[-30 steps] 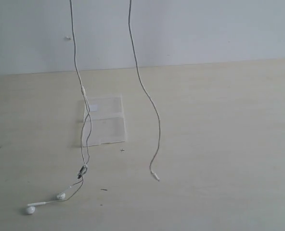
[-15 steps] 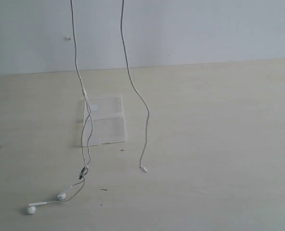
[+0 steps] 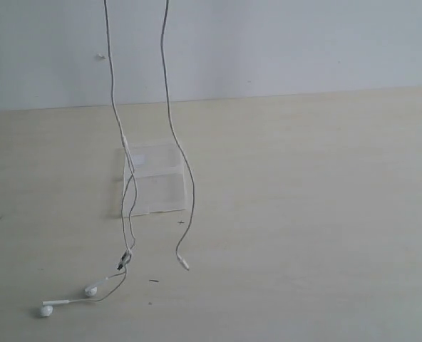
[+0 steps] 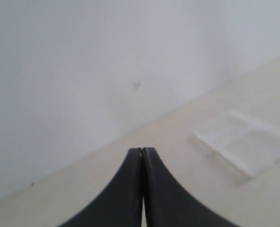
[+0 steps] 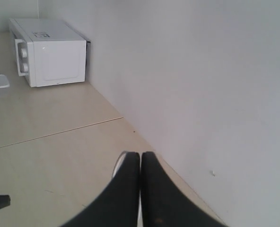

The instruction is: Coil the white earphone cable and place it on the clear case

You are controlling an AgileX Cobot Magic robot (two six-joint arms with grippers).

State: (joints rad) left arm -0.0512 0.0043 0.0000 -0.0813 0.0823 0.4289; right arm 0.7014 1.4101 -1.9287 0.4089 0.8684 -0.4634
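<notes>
The left gripper (image 4: 142,150) has its two black fingers pressed flat together. A hair-thin pale line runs in the seam below the tips, where the background shows through. The right gripper (image 5: 140,153) is closed the same way, and a sliver of white cord curves out beside one finger.

Both grippers sit above the top edge of the exterior view, and the cable drops from the right one in two separate strands. The left strand reaches the pale wooden table (image 3: 304,214). It passes a small dark spot low down and then splits. Its two small white earbuds lie on the surface at the near edge, one (image 3: 45,311) closest and the other (image 3: 90,290) just beyond it.

The right strand hangs in a loose wave. It ends in the small white plug (image 3: 184,265), at or just above the table; which cannot be told.

Farther back lies the small flat transparent rectangular clear case (image 3: 157,189), flat on the table with a crosswise seam. It is well below both grippers, and both strands pass in front of it.

Behind the table rises a plain pale grey wall (image 3: 304,43). Far beyond the right gripper, a white box-shaped appliance (image 5: 50,49) with two knobs stands against that wall.
</notes>
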